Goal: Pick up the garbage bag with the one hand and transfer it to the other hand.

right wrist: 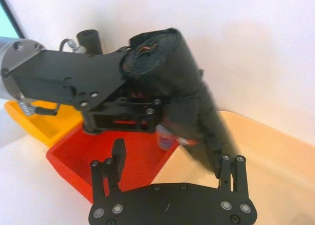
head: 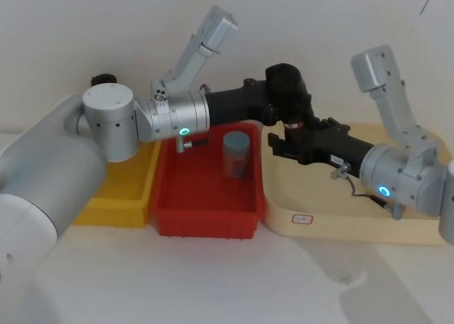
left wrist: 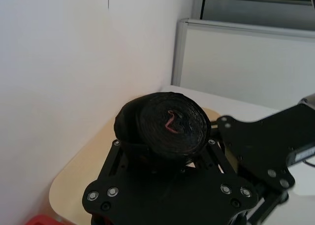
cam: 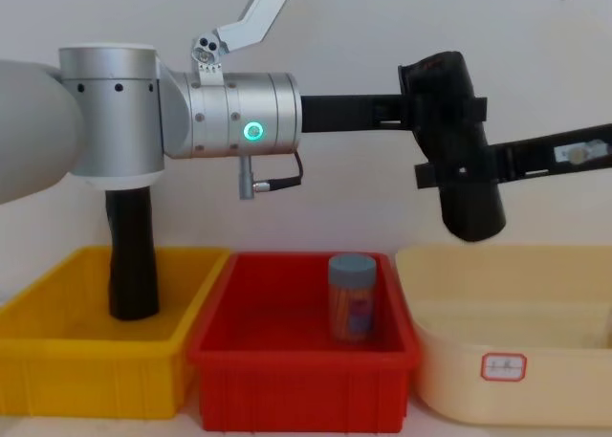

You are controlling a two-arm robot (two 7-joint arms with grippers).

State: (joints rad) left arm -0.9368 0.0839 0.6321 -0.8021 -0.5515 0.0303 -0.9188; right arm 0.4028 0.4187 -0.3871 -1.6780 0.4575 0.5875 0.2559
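The garbage bag, a black roll, hangs in the air above the gap between the red bin and the cream tray. My left gripper, on the green-ringed arm, is shut on the roll's upper part. My right gripper, on the blue-ringed arm, reaches in from the right at the roll's lower half. In the right wrist view its fingers stand apart, open, with the roll between them and lying close to one finger. A bit of red label shows low on the roll.
Below stand three containers in a row: a yellow bin holding another black roll, a red bin with a blue-lidded jar, and a cream tray. A white wall is close behind.
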